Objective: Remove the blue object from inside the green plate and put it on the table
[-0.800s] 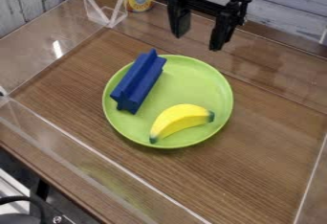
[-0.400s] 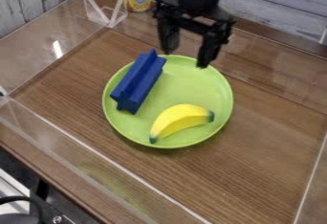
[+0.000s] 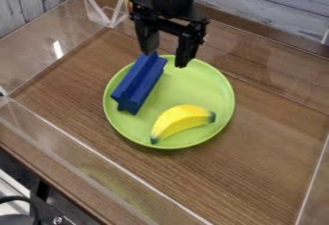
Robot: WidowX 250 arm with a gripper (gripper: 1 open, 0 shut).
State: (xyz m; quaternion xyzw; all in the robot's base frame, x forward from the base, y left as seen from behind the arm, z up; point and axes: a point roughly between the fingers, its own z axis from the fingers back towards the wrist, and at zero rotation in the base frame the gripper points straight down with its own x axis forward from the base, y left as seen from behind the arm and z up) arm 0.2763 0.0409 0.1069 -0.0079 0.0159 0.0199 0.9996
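Gripper (image 3: 167,54): jaws wide open, empty, above far end of blue object (image 3: 138,82).
Green plate (image 3: 216,121): holds blue object left, banana (image 3: 180,121) near-right.

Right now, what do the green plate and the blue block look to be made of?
Round lime-green plate: likely plastic, with a smooth, uniform, slightly glossy surface and a moulded rim. Deep-blue elongated block: probably plastic or painted wood, with flat matte faces and crisp edges; the look leaves it open.

End effector (image 3: 168,56) open above blue object (image 3: 138,82) on green plate (image 3: 216,92); banana (image 3: 180,122) alongside.
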